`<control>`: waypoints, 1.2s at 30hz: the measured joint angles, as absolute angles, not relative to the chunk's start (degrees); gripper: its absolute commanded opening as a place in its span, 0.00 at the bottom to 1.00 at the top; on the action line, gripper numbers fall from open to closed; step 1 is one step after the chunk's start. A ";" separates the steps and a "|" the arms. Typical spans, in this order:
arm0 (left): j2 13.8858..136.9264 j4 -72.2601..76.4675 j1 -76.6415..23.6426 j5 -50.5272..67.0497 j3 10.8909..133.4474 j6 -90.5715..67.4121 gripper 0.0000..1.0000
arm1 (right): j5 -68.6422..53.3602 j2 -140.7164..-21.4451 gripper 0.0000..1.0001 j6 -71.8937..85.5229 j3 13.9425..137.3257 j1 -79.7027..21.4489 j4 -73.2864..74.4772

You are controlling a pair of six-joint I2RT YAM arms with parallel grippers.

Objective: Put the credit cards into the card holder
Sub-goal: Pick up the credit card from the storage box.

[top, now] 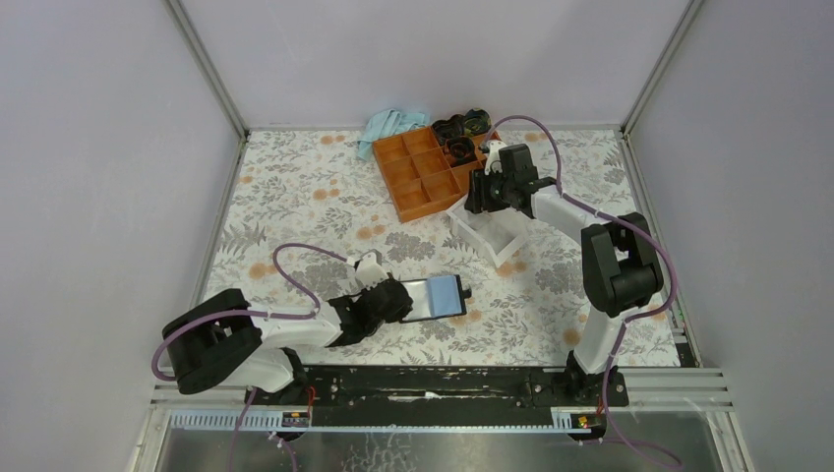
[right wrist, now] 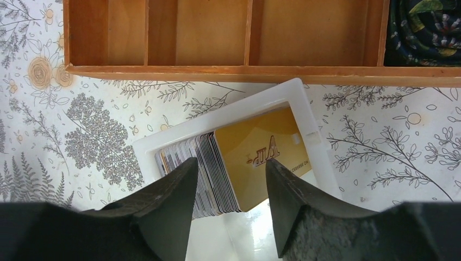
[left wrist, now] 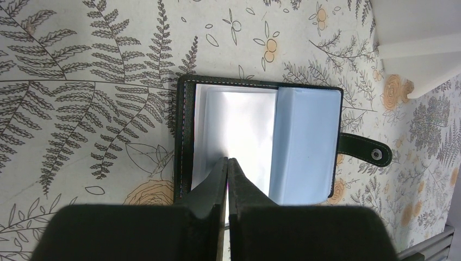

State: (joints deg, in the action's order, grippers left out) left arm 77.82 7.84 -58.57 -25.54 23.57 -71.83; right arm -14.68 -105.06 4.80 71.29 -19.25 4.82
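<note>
The card holder point(top: 440, 295) lies open on the table, black with a light-blue lining. In the left wrist view it point(left wrist: 307, 141) shows a pale clear pocket on the left and its snap tab point(left wrist: 369, 151) on the right. My left gripper point(top: 401, 300) is shut, its tips point(left wrist: 227, 161) over the pale pocket, with nothing seen between them. The credit cards point(right wrist: 261, 152), yellow-orange in front, stand stacked in a white box point(right wrist: 239, 107). My right gripper point(right wrist: 231, 163) is open just above the stack, one finger on each side. It also shows in the top view point(top: 484, 193).
An orange compartment tray point(top: 423, 172) sits behind the white box point(top: 500, 236), close to it in the right wrist view point(right wrist: 217, 32). Dark rolled items point(top: 462, 126) and a light-blue cloth point(top: 388, 126) lie at the back. Grey walls enclose the table.
</note>
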 measured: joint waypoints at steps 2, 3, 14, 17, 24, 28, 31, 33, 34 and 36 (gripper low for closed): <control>77.82 7.84 -58.57 -25.54 23.57 -71.83 0.04 | -15.14 -105.16 0.49 4.97 71.29 -19.05 4.82; 77.82 7.84 -58.57 -25.54 23.57 -71.83 0.04 | -15.44 -105.16 0.47 5.02 71.29 -18.98 4.82; 77.82 7.84 -58.57 -25.71 23.57 -71.83 0.04 | -17.08 -105.19 0.30 5.65 71.29 -18.46 4.60; 77.82 7.84 -58.57 -25.89 23.57 -71.83 0.04 | -17.21 -105.19 0.26 5.85 71.24 -18.35 4.40; 77.82 7.86 -58.57 -25.91 23.57 -71.83 0.04 | -17.19 -105.16 0.24 5.93 71.05 -18.31 4.03; 77.82 7.86 -58.57 -25.91 23.57 -71.83 0.04 | -17.06 -105.06 0.23 6.00 70.96 -18.31 4.01; 77.82 7.86 -58.57 -25.91 23.57 -71.83 0.04 | -16.78 -104.62 0.22 6.04 70.96 -18.31 4.05; 77.82 7.86 -58.57 -25.91 23.57 -71.83 0.04 | -16.21 -104.03 0.22 6.07 70.96 -18.31 4.12; 77.84 7.86 -58.57 -25.91 23.57 -71.83 0.04 | -15.92 -103.66 0.22 6.04 70.96 -18.31 4.16; 77.84 7.88 -58.57 -25.91 23.57 -71.83 0.04 | -15.49 -102.83 0.21 6.04 70.96 -18.31 4.43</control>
